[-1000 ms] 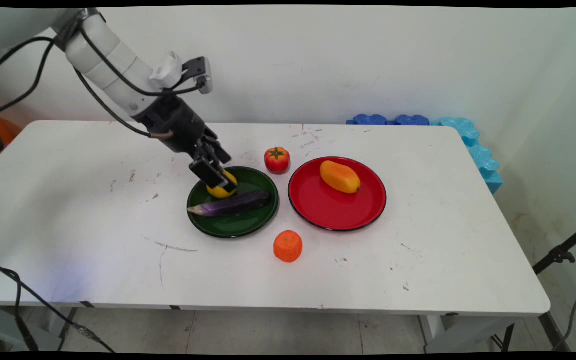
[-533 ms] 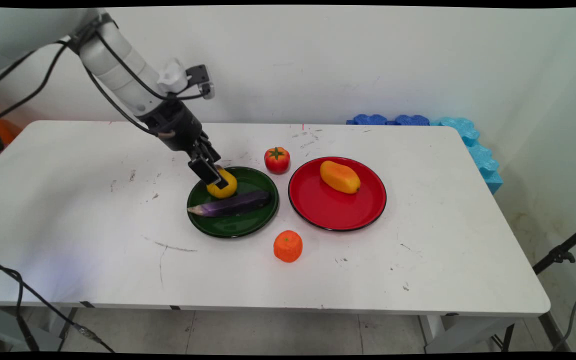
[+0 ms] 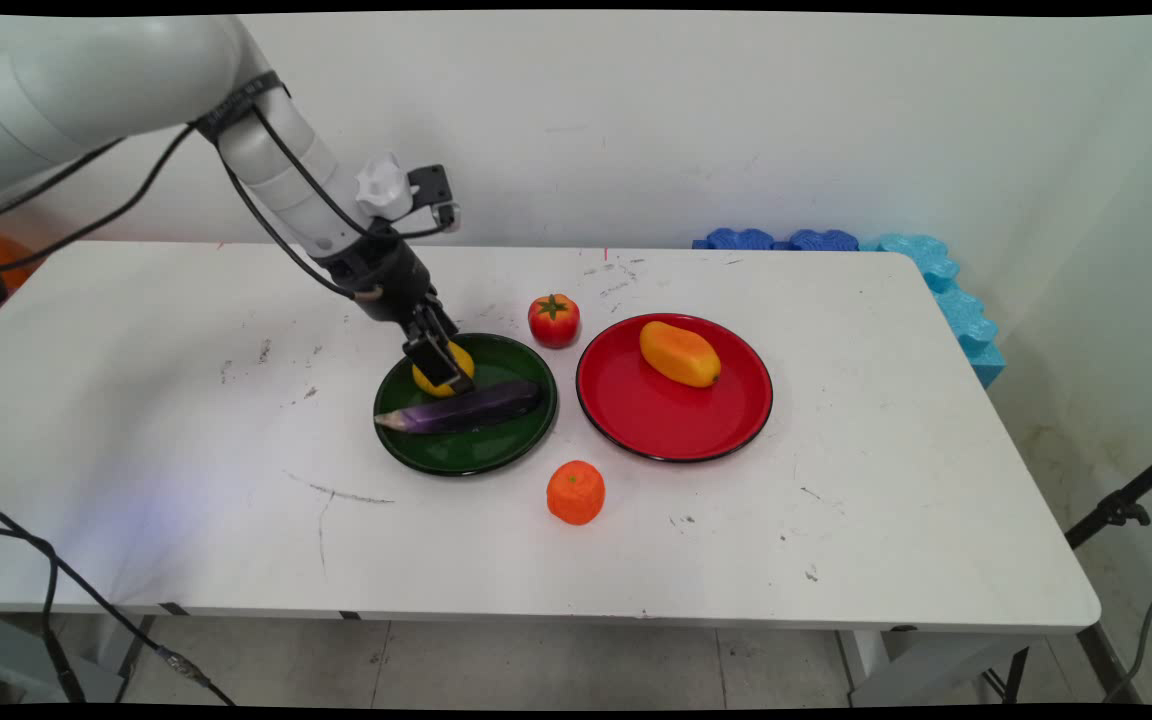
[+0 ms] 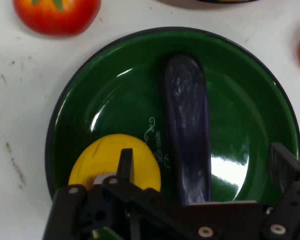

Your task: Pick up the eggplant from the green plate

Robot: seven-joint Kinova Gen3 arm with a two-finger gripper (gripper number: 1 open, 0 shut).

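Lemon (image 3: 441, 375): yellow, on the green plate (image 3: 481, 450), at its back-left part, just behind the eggplant (image 3: 466, 407).
Gripper (image 3: 444, 372): black, tilted down from the upper left, low over the lemon. Fingers (image 4: 125, 162) spread wide apart, released; in the hand view one stands at the lemon (image 4: 115, 162), the other (image 4: 284, 162) is beyond the eggplant (image 4: 187, 130), so only the eggplant lies between them. Contact with the lemon cannot be told.
Eggplant: purple, lying across the plate's (image 4: 240, 95) middle.
Tomato (image 3: 554, 319): red, on the surface (image 3: 186, 420), just behind the green plate.
Red plate (image 3: 671, 420): right of the green one, close beside it; carries a mango (image 3: 679, 353).
Orange (image 3: 576, 492): on the surface, in front of the two plates.
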